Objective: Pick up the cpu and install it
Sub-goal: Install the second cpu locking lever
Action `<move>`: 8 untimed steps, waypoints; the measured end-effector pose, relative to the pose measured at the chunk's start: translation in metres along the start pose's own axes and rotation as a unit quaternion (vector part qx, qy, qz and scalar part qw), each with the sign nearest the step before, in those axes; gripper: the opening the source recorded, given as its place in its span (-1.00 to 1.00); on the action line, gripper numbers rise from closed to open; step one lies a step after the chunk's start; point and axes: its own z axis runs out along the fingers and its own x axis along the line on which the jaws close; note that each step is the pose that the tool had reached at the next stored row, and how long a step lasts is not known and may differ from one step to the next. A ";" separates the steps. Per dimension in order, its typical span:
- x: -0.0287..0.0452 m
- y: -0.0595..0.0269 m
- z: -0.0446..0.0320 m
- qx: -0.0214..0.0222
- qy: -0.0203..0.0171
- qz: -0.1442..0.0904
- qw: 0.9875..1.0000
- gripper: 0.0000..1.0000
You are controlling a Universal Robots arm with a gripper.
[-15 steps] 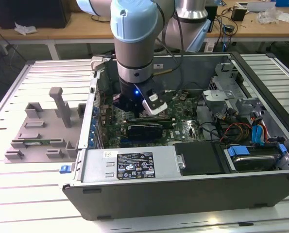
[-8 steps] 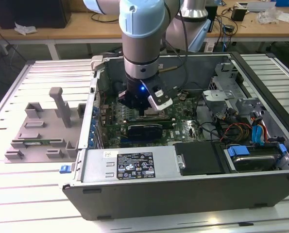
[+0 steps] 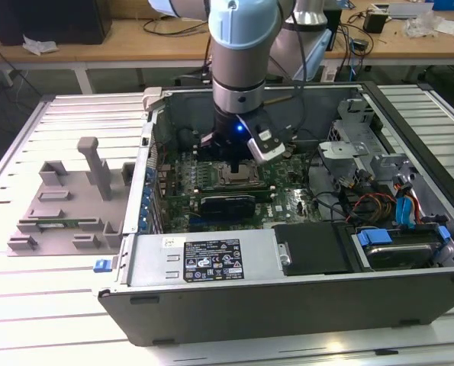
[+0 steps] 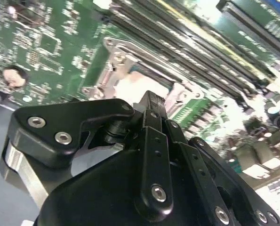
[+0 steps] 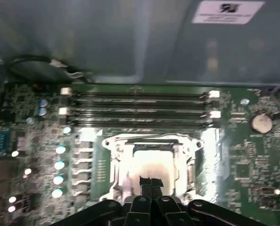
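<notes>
Black gripper fingers are drawn together, tips meeting with no visible gap in the first wrist view, and poised directly over the cpu. Whether the tips touch the chip's top cannot be told. That cpu, a shiny square plate, lies flat inside the metal socket frame on the green motherboard. In the second wrist view the narrow finger points down at the same bright plate, with the socket frame around it.

Beyond the socket, four long memory slots run side by side across the board, and a round coin battery sits near one end of them.

Seen from the exterior view, the grey arm reaches straight down into an open computer case, with the gripper just above the socket in the board's middle. Coloured cables and a blue-tabbed drive bay fill the case toward the exterior view's right. A grey plastic fixture rests on the slatted table outside the case, toward the exterior view's left.
</notes>
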 end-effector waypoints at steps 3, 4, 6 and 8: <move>-0.0050 0.0035 -0.0067 0.000 0.000 0.000 1.000 -0.79; -0.0051 0.0041 -0.0095 0.001 0.000 0.000 1.000 -0.79; -0.0051 0.0041 -0.0096 0.001 0.000 0.000 1.000 -0.79; -0.0050 0.0041 -0.0097 0.001 0.000 0.000 1.000 -0.79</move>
